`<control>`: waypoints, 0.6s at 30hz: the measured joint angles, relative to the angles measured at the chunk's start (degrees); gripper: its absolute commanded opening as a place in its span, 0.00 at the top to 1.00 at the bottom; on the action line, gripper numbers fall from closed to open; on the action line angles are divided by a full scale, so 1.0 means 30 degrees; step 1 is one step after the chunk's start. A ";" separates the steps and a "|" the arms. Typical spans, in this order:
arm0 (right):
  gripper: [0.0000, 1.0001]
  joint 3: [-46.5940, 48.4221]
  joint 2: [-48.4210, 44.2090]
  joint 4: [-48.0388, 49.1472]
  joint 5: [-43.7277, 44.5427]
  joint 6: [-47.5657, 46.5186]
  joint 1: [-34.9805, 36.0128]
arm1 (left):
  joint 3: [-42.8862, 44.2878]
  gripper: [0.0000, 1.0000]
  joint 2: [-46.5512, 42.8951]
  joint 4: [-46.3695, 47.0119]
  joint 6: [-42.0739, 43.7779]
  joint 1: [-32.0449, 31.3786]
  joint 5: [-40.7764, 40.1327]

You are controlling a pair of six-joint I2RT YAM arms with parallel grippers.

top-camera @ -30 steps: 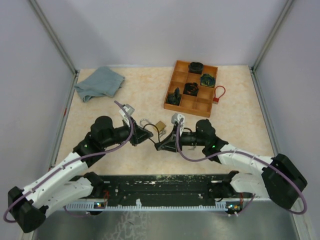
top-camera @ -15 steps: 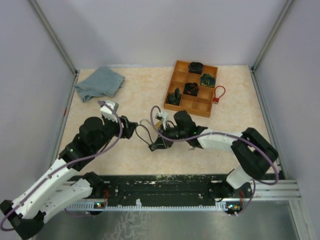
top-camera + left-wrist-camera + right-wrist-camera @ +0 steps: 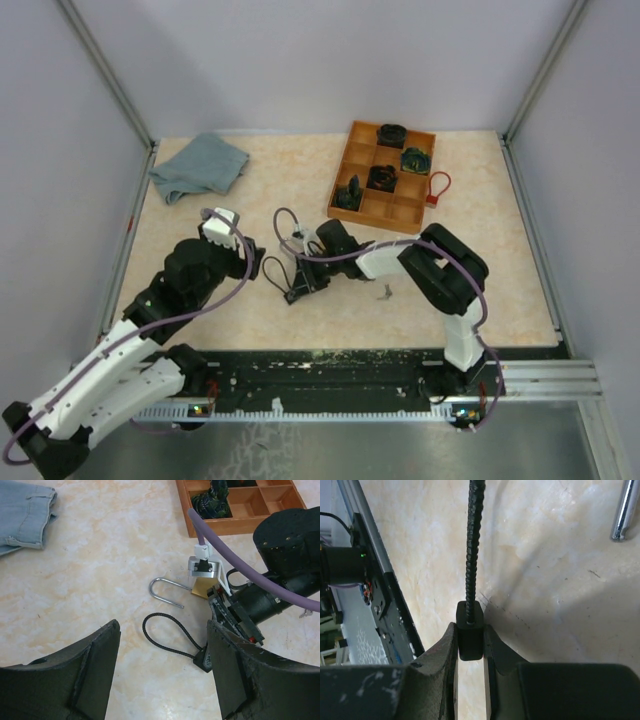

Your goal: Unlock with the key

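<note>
A brass padlock (image 3: 201, 588) lies on the table, its silver shackle (image 3: 164, 591) swung out with one end free. In front of it lies a black cord loop (image 3: 167, 635) that ends in a small black block (image 3: 469, 635). My right gripper (image 3: 470, 636) is shut on that block, with the arm stretched far to the left (image 3: 297, 291). My left gripper (image 3: 164, 630) hovers open just left of the loop (image 3: 257, 262) and holds nothing. A small metal piece (image 3: 383, 291), possibly the key, lies in front of the right forearm.
An orange compartment tray (image 3: 362, 208) with several dark parts stands at the back right, a red loop tag (image 3: 437, 187) beside it. A folded blue cloth (image 3: 200, 165) lies at the back left. Grey walls close in three sides.
My left gripper has opened and pulled back to the left. The right arm has swung left across the table, with the black block still between its fingers.
</note>
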 measured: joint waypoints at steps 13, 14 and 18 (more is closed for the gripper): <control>0.46 0.1617 -0.0335 -0.2463 0.2572 -0.0889 0.0168 | -0.0262 0.24 -0.0328 0.0321 -0.0277 0.1421 0.2084; 0.46 0.1508 -0.0648 -0.2820 0.3169 -0.1107 0.0168 | -0.0284 0.24 -0.0372 0.0350 -0.0423 0.1515 0.2324; 0.46 0.0852 -0.2397 -0.4626 0.5319 -0.1902 0.0160 | -0.0408 0.24 -0.0546 0.0772 -0.1224 0.1698 0.3526</control>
